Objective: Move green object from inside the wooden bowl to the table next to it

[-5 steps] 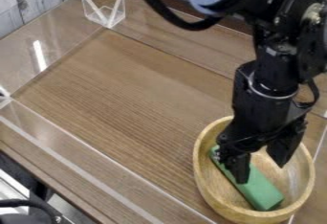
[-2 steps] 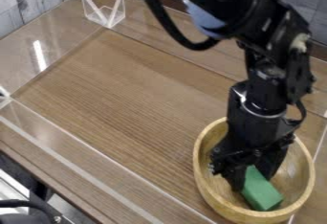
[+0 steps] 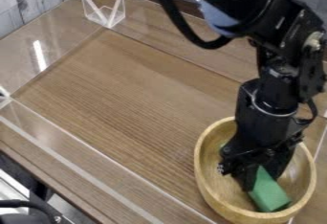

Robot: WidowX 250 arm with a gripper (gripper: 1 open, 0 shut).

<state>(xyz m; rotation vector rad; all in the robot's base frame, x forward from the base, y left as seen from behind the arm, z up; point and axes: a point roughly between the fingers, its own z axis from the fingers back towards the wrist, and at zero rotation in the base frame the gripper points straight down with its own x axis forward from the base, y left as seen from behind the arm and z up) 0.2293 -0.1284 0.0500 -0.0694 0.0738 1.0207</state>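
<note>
The green bar (image 3: 270, 192) lies inside the wooden bowl (image 3: 211, 182) at the table's (image 3: 128, 89) near right corner. The gripper (image 3: 253, 168) straddles its upper end, fingers apart either side.

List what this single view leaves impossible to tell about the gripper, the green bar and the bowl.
- Gripper: the dark fingers blur together over the bar, so whether they are open, closing or touching it cannot be told.
- Green bar: its upper end is hidden behind the gripper; only the lower part shows.
- Wooden bowl: the arm covers part of the inside and far rim, and the picture's bottom edge crowds its near rim.
- Table: its right side is hidden behind the arm.
</note>
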